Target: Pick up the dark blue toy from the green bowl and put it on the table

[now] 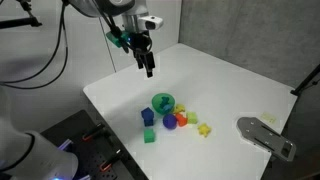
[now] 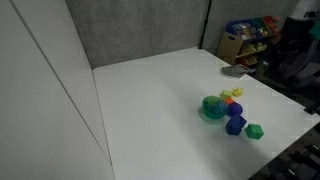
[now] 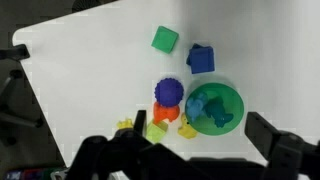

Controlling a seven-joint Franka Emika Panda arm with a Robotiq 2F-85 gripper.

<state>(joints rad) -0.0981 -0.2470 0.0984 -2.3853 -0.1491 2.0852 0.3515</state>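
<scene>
While the chunky, irregular dark blue toy (image 3: 212, 113) lies inside the small round bright green bowl (image 3: 229, 90), nothing of the task is done yet, as I judge it. The toy sits down in the hollow, so the wall keeps it from sliding, and I would have to come at it from straight above.

Seen from my wrist, a round blue-purple piece (image 3: 169, 92) rests just beside the rim at 9 o'clock. A square blue cube (image 3: 200, 58) stands a little apart at 12 o'clock, with a small green cube (image 3: 165, 39) farther out toward 11 o'clock. Small orange and yellow pieces (image 3: 165, 114) crowd together at 8 o'clock.

Everything stands on the plain white table (image 3: 90, 70), which has wide bare ground toward 10 o'clock where the toy could go. A flat grey metal part (image 1: 266, 136) lies at the table's edge in an exterior view, well apart from the toys.

My gripper (image 1: 148, 68) hangs high above the table, well apart from the bowl, with the fingers pointing down. My jaws are spread wide and hold nothing, ready to straddle the toy. The neighbours against the rim leave little room outside it, so both fingers should probably drop inside the bowl.
</scene>
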